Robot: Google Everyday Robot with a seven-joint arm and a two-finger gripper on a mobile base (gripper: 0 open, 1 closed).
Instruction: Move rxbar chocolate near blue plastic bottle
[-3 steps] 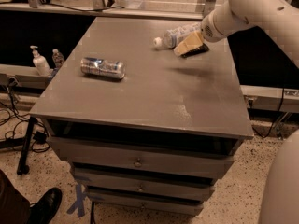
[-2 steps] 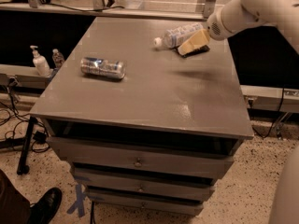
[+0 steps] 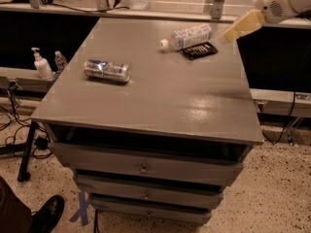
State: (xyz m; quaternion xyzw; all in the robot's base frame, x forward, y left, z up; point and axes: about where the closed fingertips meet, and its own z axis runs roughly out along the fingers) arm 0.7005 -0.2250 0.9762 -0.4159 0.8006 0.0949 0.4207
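The rxbar chocolate point(image 3: 199, 50) lies flat on the counter point(image 3: 160, 110), just beside the blue plastic bottle point(image 3: 188, 36). Judged light, thin, slick-wrapped and slightly bendable; best pinched across its narrow width. The hand point(image 3: 232, 32) hangs to the right, clear of it; released or clenched, I cannot tell.

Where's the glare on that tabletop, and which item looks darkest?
Camera view: glare sits on the tabletop near its front right; the can glints; the rxbar chocolate beside the blue plastic bottle looks darkest; the claw, above the far right edge, looks bright.
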